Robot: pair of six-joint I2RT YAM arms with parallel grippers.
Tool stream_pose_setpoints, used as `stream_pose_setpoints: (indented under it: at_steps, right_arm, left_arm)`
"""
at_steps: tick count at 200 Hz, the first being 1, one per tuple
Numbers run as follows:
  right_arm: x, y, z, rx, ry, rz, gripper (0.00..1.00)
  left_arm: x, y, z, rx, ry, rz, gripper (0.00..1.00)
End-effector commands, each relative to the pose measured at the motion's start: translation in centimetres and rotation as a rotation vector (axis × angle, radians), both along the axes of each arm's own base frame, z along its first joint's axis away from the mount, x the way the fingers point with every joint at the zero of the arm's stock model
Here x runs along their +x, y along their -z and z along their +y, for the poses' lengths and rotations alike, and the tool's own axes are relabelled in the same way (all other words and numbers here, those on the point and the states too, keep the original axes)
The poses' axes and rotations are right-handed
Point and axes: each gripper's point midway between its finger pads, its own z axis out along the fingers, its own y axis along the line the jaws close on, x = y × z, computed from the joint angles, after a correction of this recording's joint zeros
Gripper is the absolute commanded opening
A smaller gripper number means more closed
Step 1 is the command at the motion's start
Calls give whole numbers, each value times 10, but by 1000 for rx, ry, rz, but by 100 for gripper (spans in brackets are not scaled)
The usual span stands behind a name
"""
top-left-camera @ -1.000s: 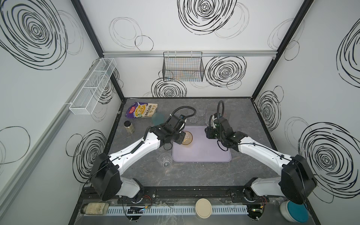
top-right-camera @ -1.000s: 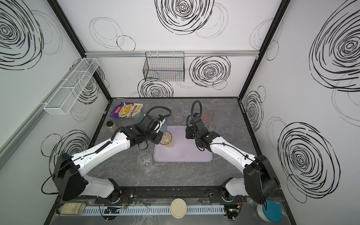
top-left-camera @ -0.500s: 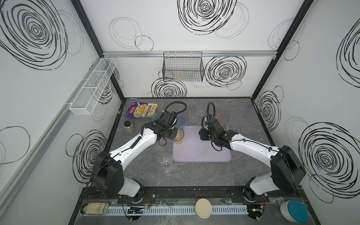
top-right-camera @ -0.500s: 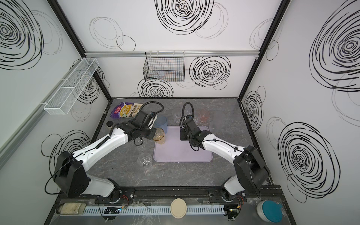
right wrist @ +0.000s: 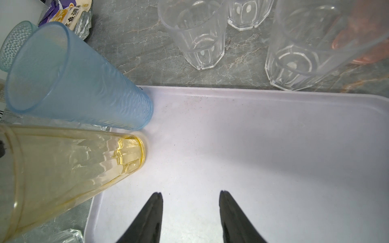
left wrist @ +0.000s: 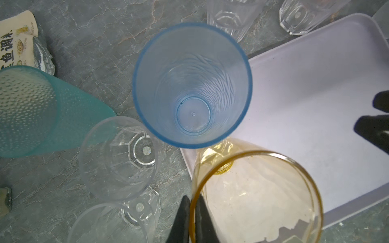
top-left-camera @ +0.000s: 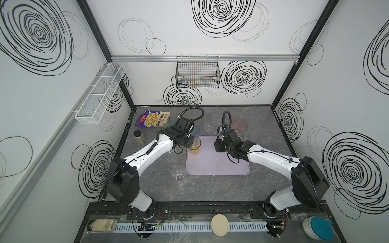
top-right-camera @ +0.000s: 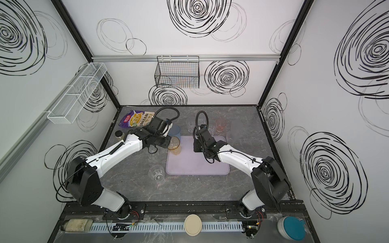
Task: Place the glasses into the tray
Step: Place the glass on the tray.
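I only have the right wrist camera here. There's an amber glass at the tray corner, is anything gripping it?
Observer: Yes. The left wrist view shows the left hand shut on the amber glass at its rim, one finger inside, one outside.
Operator: Any glasses I can't see?
Observer: In both top views, a clear glass stands on the table off the corner of the tray nearest the left arm's base.
Operator: Anything else there?
Observer: A small dark-lidded jar stands by the table's left edge.
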Motion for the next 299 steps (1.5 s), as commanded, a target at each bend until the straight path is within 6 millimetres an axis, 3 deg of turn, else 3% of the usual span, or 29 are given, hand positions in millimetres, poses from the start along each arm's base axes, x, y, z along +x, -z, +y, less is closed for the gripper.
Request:
stream_pose_setpoints:
  at_steps: [1, 28, 61, 85, 156, 209, 252, 273, 299]
  right_arm:
    - [3, -2, 3, 7, 11, 0, 49]
    - [2, 0, 5, 9, 6, 5, 49]
    - [1, 1, 6, 13, 3, 7, 49]
    - [1, 2, 4, 5, 7, 8, 49]
    - [-1, 5, 2, 5, 12, 12, 49]
    - [0, 6, 5, 10, 7, 16, 49]
    - [2, -1, 3, 4, 11, 4, 50]
    - [1, -2, 1, 3, 12, 0, 49]
    - [0, -1, 1, 0, 9, 2, 50]
  left_arm:
    - [-3, -20, -7, -22, 29, -12, 7]
    - [-8, -22, -4, -9, 34, -2, 7]
    - [-6, -3, 3, 28, 27, 31, 9]
    - [-2, 0, 3, 20, 22, 28, 11]
    - [9, -1, 1, 10, 17, 15, 27]
    - [19, -14, 2, -40, -16, -51, 28]
    - [24, -3, 3, -23, -22, -52, 28]
    - [27, -13, 4, -42, -33, -77, 30]
    - [28, -43, 1, -87, -30, -138, 37]
